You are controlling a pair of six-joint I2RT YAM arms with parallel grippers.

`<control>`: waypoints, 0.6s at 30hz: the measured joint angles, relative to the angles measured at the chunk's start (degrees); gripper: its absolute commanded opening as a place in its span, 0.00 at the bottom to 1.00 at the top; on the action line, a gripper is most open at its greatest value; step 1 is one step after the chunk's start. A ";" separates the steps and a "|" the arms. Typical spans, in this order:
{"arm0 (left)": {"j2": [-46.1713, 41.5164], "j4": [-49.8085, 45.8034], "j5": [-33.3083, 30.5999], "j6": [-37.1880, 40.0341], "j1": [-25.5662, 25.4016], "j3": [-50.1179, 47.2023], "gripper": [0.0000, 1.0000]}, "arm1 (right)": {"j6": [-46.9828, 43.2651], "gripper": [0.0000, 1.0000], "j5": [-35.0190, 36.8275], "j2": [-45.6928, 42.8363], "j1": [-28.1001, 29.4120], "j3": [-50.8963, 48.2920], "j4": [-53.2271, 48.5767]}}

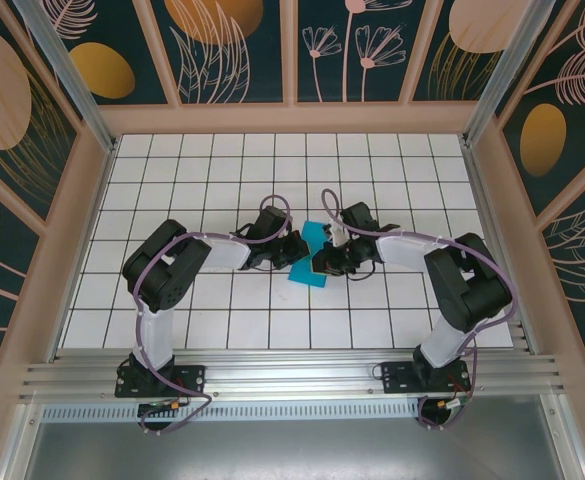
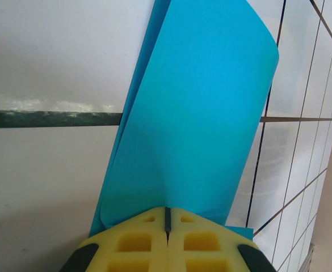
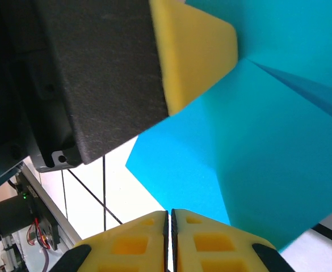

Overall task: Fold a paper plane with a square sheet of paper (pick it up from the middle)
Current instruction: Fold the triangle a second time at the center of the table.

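square sheet of paper (image 2: pixel 200 113) is light, floppy and crease-prone; your left gripper (image 2: pixel 167 211) pinches one edge, right gripper (image 3: pixel 169 212) sits slightly open beside it; hold near the fold.

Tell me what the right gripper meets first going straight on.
The square sheet of paper, just ahead of the right gripper; past it, likely a yellow finger of the left gripper. Depth is unclear.

square sheet of paper (image 1: pixel 309 265) | teal-blue, matte | folded over, curled | table (image 1: pixel 222 170) centre
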 measured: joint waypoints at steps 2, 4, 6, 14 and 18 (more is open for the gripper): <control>0.00 0.00 -0.02 0.04 0.00 0.00 0.06 | 0.98 0.14 -0.87 0.00 -0.44 -0.76 0.48; 0.00 0.00 0.00 0.07 0.00 0.00 0.06 | 1.99 0.14 -2.12 0.00 -0.70 -1.60 0.85; 0.00 0.00 0.00 0.20 0.00 0.00 0.06 | 2.49 0.14 -3.02 0.00 -0.79 -2.21 0.96; 0.00 0.00 0.00 0.39 0.00 0.00 0.06 | 4.22 0.14 -4.42 1.66 -0.79 -4.20 2.08; 0.00 0.00 0.00 0.39 0.00 0.00 0.06 | 4.35 0.14 -4.26 2.60 -0.90 -5.27 2.05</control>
